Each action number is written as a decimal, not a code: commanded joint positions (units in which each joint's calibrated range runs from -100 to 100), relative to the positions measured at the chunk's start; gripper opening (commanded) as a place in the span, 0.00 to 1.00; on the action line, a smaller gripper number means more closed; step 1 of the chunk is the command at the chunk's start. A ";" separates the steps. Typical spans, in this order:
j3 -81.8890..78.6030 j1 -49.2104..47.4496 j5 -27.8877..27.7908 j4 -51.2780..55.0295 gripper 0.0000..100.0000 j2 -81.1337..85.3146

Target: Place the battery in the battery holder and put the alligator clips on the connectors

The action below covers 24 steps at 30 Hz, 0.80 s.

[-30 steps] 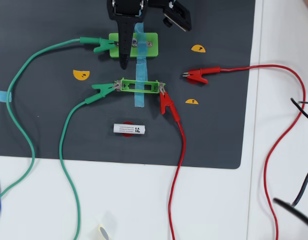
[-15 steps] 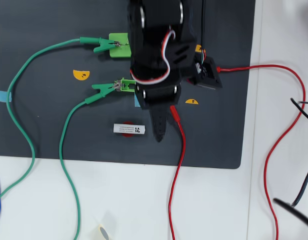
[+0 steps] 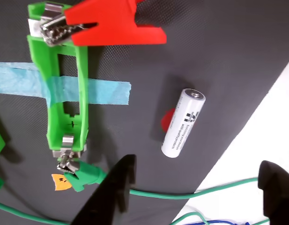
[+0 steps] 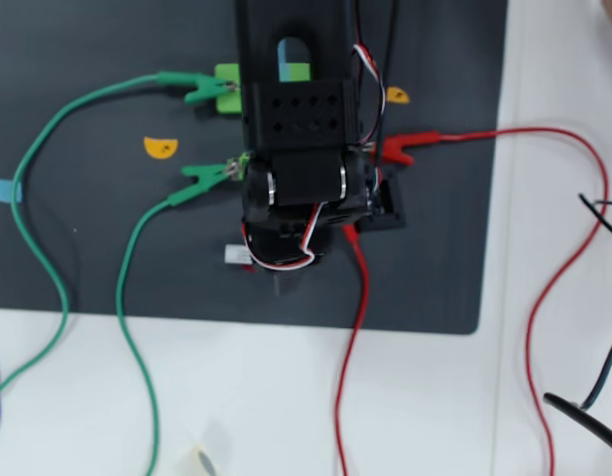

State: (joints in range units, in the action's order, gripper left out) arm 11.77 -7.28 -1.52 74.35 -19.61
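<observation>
In the wrist view the white battery [image 3: 183,123] lies on the black mat, partly over a red sticker [image 3: 168,121]. My gripper [image 3: 196,164] hangs open just short of its near end, a dark finger [image 3: 114,187] on either side, touching nothing. The green battery holder [image 3: 53,117] lies empty to the left, taped down. A red alligator clip [image 3: 111,23] bites its top connector and a green clip [image 3: 83,174] its bottom one. In the overhead view the arm hides the holder and most of the battery [image 4: 232,255]; a loose red clip [image 4: 405,147] lies at the right.
A second green clip [image 4: 191,86] sits on the light-green block [image 4: 226,84] at the back. Blue tape [image 3: 107,91] crosses the holder. Yellow stickers [image 4: 160,148] dot the mat. Red and green wires trail onto the white table [image 4: 434,397]. A tape roll [image 4: 198,458] lies at the front.
The arm has swung from the back block forward over the holder, and now covers the holder and most of the battery in the overhead view.
</observation>
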 commanded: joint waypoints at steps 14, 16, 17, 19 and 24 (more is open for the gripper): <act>2.79 4.81 3.27 -5.72 0.26 -4.42; 3.49 4.20 3.37 -5.72 0.26 -6.89; 3.58 4.10 3.37 -5.72 0.26 -7.91; 3.67 4.00 3.37 -5.72 0.26 -8.25; 4.37 2.58 3.22 -5.72 0.26 -9.10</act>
State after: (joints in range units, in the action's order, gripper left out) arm 12.84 -3.02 1.58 69.28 -28.94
